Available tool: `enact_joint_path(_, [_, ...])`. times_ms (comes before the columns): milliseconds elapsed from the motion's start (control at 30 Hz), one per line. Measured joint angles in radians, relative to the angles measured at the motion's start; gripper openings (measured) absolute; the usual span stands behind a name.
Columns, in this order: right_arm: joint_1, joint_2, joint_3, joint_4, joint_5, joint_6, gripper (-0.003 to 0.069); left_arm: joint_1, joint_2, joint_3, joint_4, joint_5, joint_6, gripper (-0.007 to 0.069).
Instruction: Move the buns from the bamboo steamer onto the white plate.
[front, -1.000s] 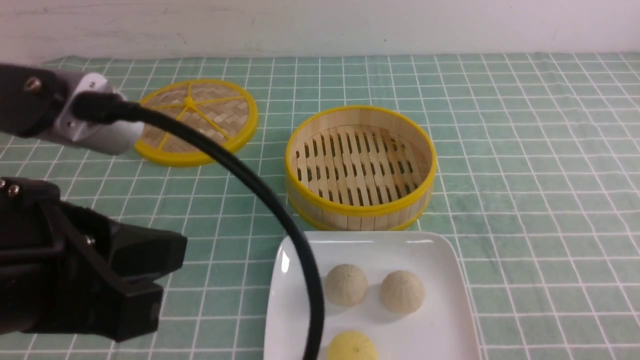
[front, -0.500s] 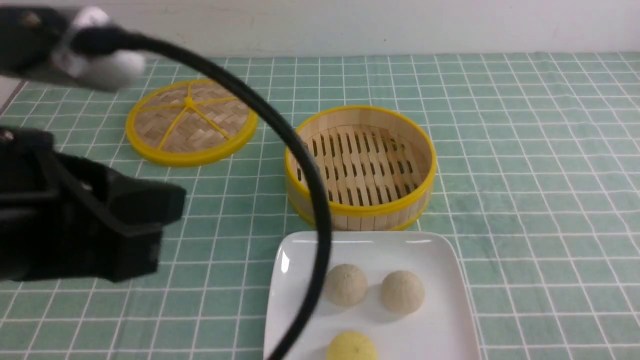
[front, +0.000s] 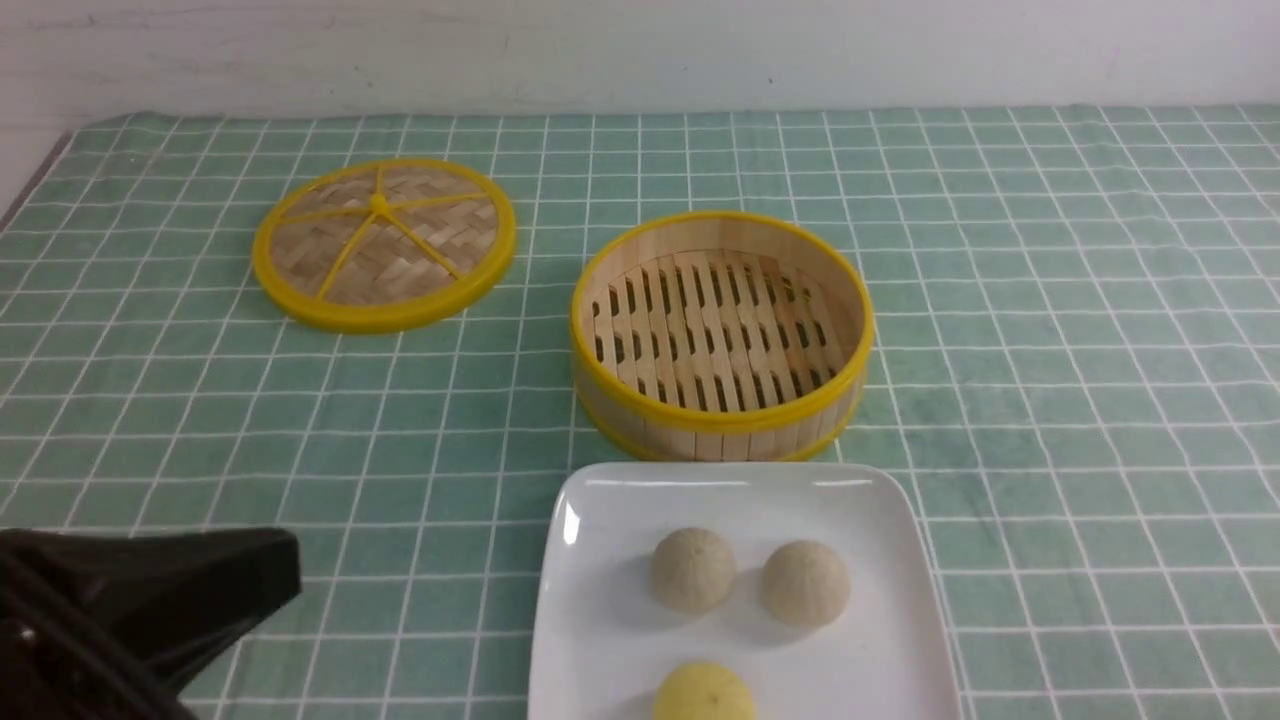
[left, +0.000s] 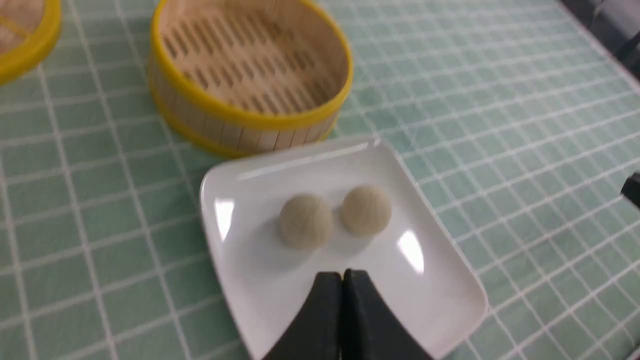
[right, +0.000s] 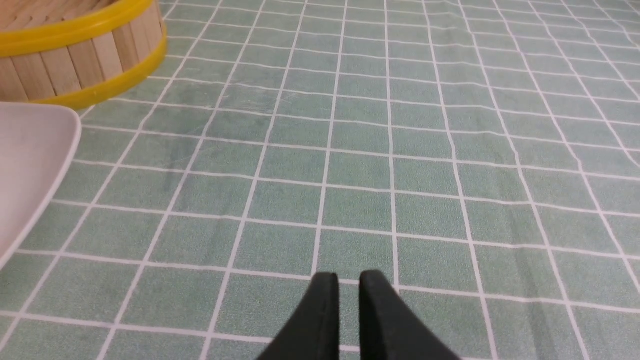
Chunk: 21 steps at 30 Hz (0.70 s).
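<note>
- Your transfer looks finished: all three buns sit on the white plate (front: 880, 520), two cream buns (front: 693, 570) (front: 805, 583) side by side and the pale yellow bun (front: 704, 692) nearer you, cut off by the frame edge.
- The bamboo steamer (front: 720, 425) stands empty just behind the plate, nothing on its slatted floor; its woven lid (front: 383, 243) lies apart on the counter (front: 1080, 330) to the left.
- Your left gripper (left: 342, 277) hangs above the cloth to the left of the plate, fingers pressed together and holding nothing.
- Your right gripper (right: 349, 281) is over bare checked cloth beside the plate, fingers a narrow slit apart, also empty.
- No bun is left to fetch, so I judge the next move is only to park both arms clear without nudging the plate.
</note>
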Motion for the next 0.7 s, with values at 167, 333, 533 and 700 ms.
enact_joint_path(167, [0.0,0.0,0.0,0.0,0.0,0.0,0.0099,0.0,-0.003,0.135,0.08,-0.225,0.0,0.0011])
enact_joint_path(333, [0.0,0.0,0.0,0.0,0.0,0.0,0.0107,0.0,-0.003,0.199,0.15,-0.205,0.004,0.0011])
enact_joint_path(533, [0.0,0.0,0.0,0.0,0.0,0.0,0.0113,0.0,-0.003,0.203,0.157,-0.17,-0.03,0.0012])
enact_joint_path(700, [0.0,0.0,0.0,0.0,0.0,0.0,0.0118,0.0,-0.003,0.203,0.16,-0.171,-0.044,0.0015])
